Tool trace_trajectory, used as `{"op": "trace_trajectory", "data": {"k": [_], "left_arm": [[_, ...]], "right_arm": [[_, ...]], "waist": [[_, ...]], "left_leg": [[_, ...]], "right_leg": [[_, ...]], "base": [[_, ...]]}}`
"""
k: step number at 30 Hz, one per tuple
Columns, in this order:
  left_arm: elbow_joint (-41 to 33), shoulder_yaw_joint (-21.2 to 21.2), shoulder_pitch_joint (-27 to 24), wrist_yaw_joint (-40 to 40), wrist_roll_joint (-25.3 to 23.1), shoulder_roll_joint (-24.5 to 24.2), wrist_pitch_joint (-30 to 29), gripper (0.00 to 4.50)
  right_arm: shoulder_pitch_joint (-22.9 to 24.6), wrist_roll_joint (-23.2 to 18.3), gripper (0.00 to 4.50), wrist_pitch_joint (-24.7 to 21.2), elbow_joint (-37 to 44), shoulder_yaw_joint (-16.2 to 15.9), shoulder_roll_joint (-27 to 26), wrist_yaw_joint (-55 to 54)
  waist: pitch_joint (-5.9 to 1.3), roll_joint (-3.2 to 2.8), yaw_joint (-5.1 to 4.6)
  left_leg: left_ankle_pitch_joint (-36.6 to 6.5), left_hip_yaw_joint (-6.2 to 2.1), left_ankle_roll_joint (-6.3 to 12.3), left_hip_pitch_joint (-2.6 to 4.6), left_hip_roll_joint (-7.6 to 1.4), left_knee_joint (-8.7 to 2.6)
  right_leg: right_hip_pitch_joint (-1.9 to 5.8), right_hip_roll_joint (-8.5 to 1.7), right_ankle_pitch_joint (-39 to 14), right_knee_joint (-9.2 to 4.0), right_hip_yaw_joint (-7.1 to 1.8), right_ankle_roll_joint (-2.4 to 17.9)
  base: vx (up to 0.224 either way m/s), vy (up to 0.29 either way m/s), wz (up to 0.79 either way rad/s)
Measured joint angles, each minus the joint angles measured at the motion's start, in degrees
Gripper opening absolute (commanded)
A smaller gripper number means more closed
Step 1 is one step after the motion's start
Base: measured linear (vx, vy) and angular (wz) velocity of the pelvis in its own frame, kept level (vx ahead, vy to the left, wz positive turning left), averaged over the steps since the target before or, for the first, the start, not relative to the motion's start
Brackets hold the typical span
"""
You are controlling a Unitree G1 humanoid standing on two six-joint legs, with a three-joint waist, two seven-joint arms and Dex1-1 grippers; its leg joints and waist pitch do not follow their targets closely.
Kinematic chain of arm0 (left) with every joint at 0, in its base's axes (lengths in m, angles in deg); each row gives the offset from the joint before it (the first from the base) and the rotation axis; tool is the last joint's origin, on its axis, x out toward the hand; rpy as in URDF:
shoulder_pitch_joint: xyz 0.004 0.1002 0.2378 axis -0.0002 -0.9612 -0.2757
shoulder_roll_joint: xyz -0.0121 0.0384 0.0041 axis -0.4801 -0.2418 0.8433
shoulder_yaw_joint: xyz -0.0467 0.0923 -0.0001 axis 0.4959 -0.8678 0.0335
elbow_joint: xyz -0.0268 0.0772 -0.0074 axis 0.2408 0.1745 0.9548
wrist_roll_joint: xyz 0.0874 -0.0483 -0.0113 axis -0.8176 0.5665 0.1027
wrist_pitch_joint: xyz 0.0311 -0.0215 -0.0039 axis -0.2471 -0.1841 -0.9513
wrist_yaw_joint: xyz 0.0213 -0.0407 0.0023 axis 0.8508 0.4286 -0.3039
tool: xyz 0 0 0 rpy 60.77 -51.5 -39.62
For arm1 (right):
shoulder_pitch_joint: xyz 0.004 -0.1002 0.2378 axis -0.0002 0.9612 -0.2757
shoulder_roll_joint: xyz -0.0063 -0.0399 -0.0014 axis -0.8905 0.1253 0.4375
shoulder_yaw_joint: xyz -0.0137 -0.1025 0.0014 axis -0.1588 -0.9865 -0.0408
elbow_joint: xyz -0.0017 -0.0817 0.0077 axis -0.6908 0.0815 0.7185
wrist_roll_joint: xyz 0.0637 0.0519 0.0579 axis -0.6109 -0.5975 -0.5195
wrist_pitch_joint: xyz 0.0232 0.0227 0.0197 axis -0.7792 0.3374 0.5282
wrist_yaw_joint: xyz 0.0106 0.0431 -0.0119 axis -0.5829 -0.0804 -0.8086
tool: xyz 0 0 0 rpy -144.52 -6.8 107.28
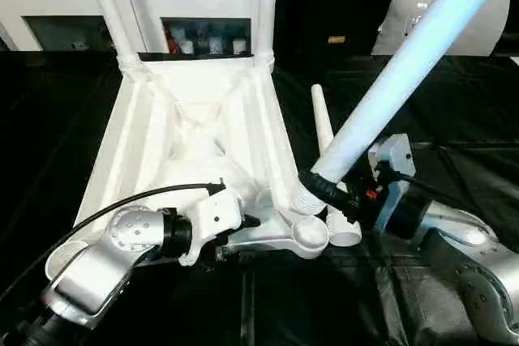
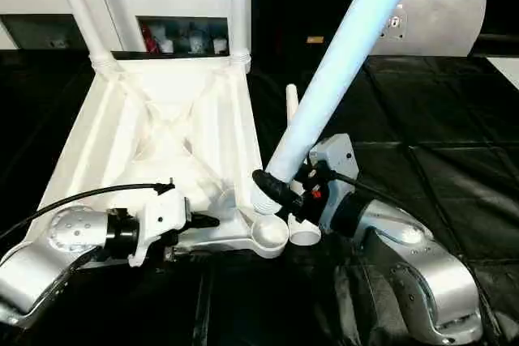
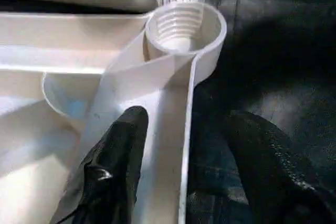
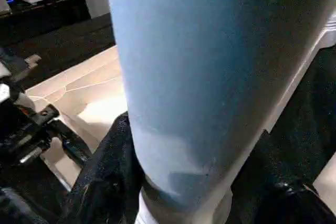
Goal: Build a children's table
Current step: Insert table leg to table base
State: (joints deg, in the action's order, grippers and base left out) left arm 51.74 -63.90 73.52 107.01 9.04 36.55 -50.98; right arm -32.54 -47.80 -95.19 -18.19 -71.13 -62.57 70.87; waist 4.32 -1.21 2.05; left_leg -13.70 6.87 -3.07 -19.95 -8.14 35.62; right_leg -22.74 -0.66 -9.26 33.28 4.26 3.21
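- Nearest the camera: silver forearms, left gripper (image 1: 243,224) at the near rim of the upturned table top (image 1: 195,131), right gripper (image 1: 328,192) just beside the near right corner.
- Left jaws parted astride the rim wall by the near right corner socket (image 3: 184,27), one finger (image 3: 118,150) inside on the ribbed underside, the other outside; clamped or merely straddling: cannot tell.
- Right jaws closed around the third leg (image 1: 413,62) near its threaded end, leg tilted up and away to the right.
- Table top lying underside-up on black sheeting; two legs (image 1: 109,10) already standing in the far corner sockets; fourth leg (image 1: 324,131) lying loose just right of the top.
- Step in hand, by judgement: bringing the third leg's threaded end to the open near right socket.
- Next move calls for: righting the leg over the socket, seating the thread, turning while the top is steadied.
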Motion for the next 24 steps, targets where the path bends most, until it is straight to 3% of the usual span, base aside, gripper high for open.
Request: {"op": "trace_trajectory", "data": {"k": [4, 5, 12, 24], "left_arm": [[1.66, -0.54, 0.13, -0.16, -1.03, 0.96, -0.02, 2.28], [2.44, -0.67, 0.22, -0.2, -1.33, 1.35, 0.02, 2.04], [4.26, -1.77, 1.5, -0.12, -2.78, 1.74, 0.95, 1.46], [8.2, -3.94, 4.31, 2.59, -5.27, 1.67, 3.02, 0.42]], "right_arm": [[1.44, 0.06, 1.89, 0.0, 0.9, -0.72, 0.18, -0.05], [1.61, 0.15, 1.89, 0.02, 1.4, -1.24, 0.17, -0.07], [2.82, 0.29, 1.89, 0.47, 2.43, -1.69, 0.07, -0.33], [3.1, 0.4, 1.89, 0.53, 2.87, -1.97, 0.29, -0.44]], "waist": [[-0.07, -0.11, 0.08], [-0.08, -0.12, 0.1], [-0.11, -0.13, 0.18], [-0.5, -0.9, 0.27]], "left_leg": [[0.0, 0.0, 0.02, -0.02, -0.01, -0.01], [0.0, 0.0, 0.02, -0.03, -0.01, -0.01], [0.01, 0.01, 0.01, -0.04, 0.0, 0.0], [0.02, 0.02, 0.04, -0.04, 0.01, 0.0]], "right_leg": [[-0.01, 0.0, 0.0, 0.0, 0.03, 0.0], [-0.02, 0.0, 0.0, 0.0, 0.03, 0.0], [-0.01, -0.03, 0.0, -0.02, 0.05, -0.01], [0.03, -0.12, 0.02, -0.05, 0.13, -0.04]], "base": [[0.0, 0.0, 0.0], [0.0, 0.0, 0.0], [0.0, 0.0, 0.0], [0.0, 0.0, 0.0]]}}
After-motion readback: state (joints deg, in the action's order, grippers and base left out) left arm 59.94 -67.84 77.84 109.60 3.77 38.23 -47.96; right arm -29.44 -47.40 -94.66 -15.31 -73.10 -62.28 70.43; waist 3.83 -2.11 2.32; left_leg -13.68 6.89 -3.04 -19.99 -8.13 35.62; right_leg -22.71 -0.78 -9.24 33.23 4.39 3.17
